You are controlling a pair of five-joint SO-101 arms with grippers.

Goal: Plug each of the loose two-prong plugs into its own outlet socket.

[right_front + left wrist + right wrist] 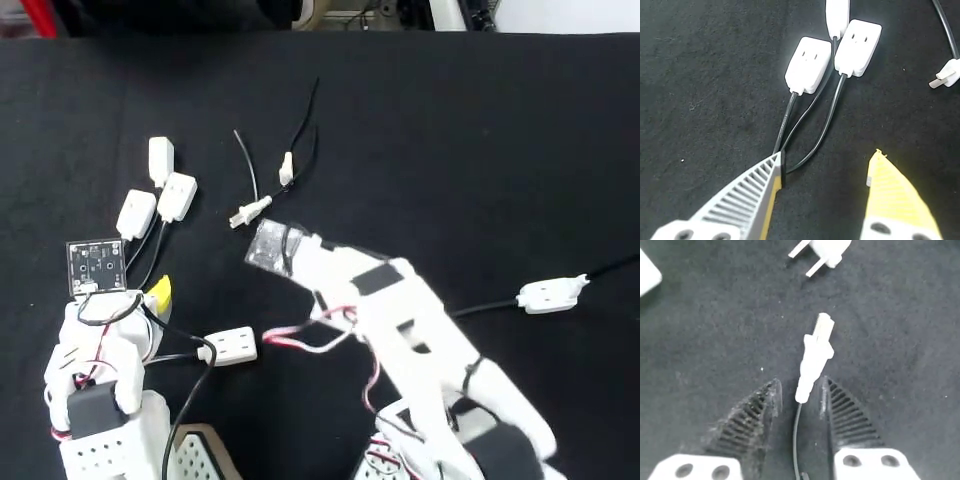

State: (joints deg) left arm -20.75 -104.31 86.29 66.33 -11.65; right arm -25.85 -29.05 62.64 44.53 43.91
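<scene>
Pretty much all white on black here: the desk is plain black, the outlet sockets and plugs are white on black cords, the left tool has one yellow finger and one ribbed grey finger, and the right tool has dark ribbed pads.

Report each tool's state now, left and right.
Left tool: open, holding nothing.
Right tool: open around the rear of a two-prong plug, not clamped.
</scene>
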